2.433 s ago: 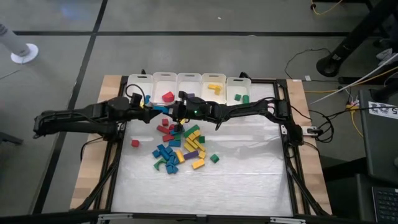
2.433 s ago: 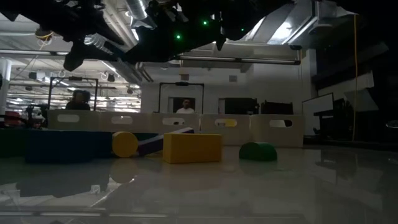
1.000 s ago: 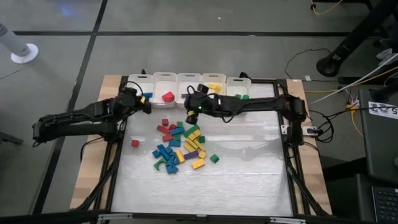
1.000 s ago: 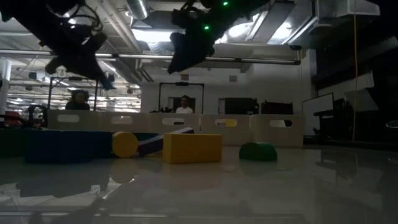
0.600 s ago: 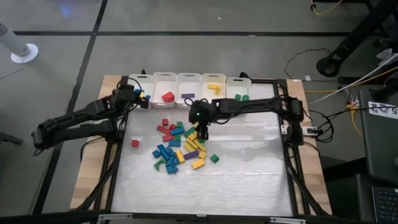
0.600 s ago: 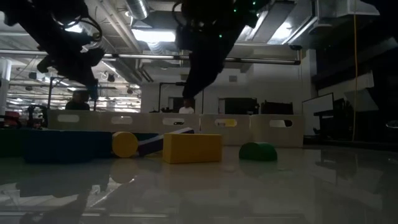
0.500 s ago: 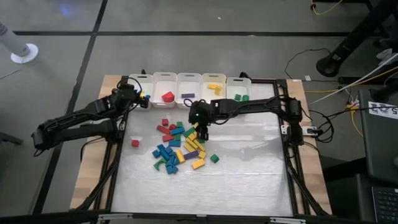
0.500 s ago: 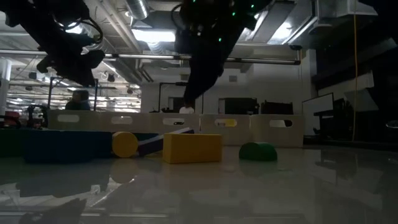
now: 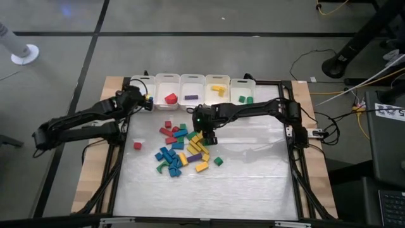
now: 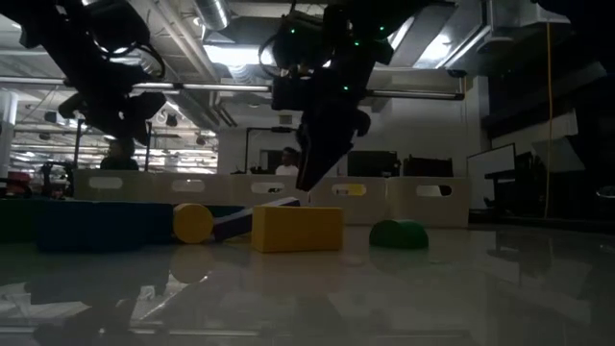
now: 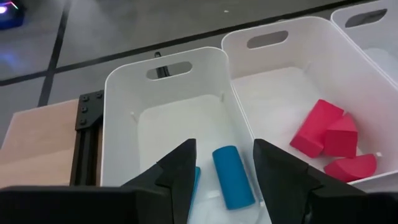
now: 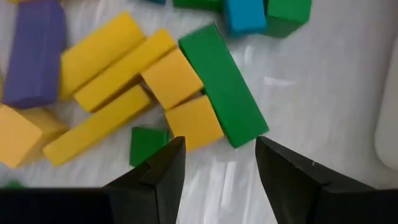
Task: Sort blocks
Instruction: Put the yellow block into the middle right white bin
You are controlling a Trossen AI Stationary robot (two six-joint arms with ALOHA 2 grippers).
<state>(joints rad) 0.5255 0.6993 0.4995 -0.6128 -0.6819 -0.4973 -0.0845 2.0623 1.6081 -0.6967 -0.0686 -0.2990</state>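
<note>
The blocks lie in a mixed pile (image 9: 183, 149) on the white mat. My right gripper (image 12: 219, 149) hangs open over the pile's right side, pointing down. Below its fingers lie a green bar (image 12: 221, 84) and yellow blocks (image 12: 193, 121), which it does not touch. My left gripper (image 11: 224, 149) stands open over the leftmost white bin (image 11: 121, 118). A blue cylinder block (image 11: 233, 177) lies flat on that bin's floor beneath the fingers. In the low view the right gripper (image 10: 307, 178) hangs above a yellow bar (image 10: 296, 229).
Five white bins (image 9: 193, 88) line the far edge; red blocks (image 11: 326, 134) lie in the second, and purple, yellow and green ones in the others. A lone red block (image 9: 137, 145) and a green half-round block lie apart from the pile. The mat's near half (image 9: 209, 196) is bare.
My left gripper has let go of the blue block over the leftmost bin, and the block now lies inside it. My right gripper has come from the bins toward the near edge, sunk onto the pile and tipped steeply downward.
</note>
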